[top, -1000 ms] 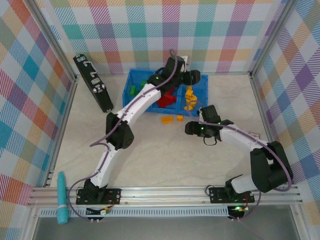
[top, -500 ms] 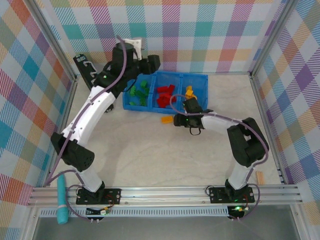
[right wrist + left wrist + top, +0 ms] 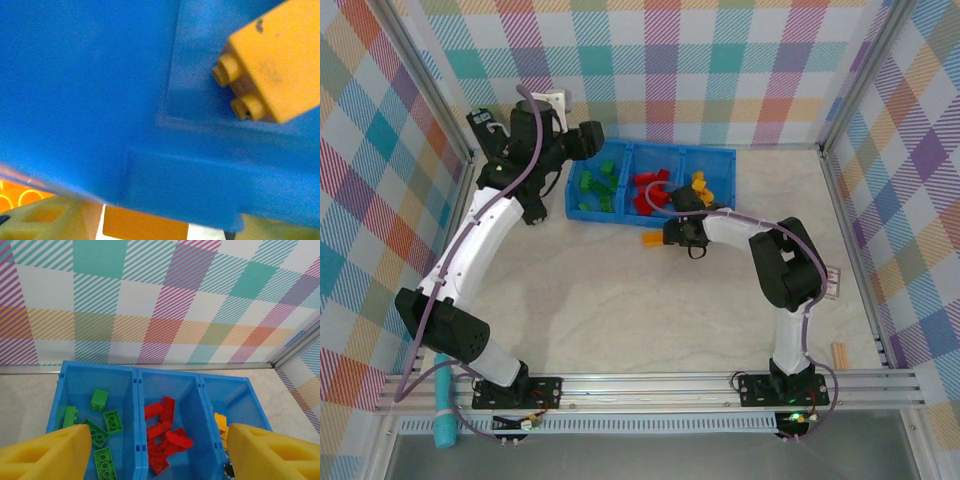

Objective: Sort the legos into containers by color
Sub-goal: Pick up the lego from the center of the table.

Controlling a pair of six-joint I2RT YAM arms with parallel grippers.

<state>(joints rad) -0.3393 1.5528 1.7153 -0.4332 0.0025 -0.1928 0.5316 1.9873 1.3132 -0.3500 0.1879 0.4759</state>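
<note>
The containers [image 3: 660, 149] sit on a pale table [image 3: 620, 300] amid plaid walls [image 3: 720, 70].

I can read nothing here. The blue tray [image 3: 167, 377] and the bricks [image 3: 100, 399] in it show no legible lettering or numbers. The black bar [image 3: 477, 120] at the far left corner of the counter [image 3: 620, 310] sits partly behind my left arm [image 3: 470, 240], and it is too small to make out any marks.
</note>
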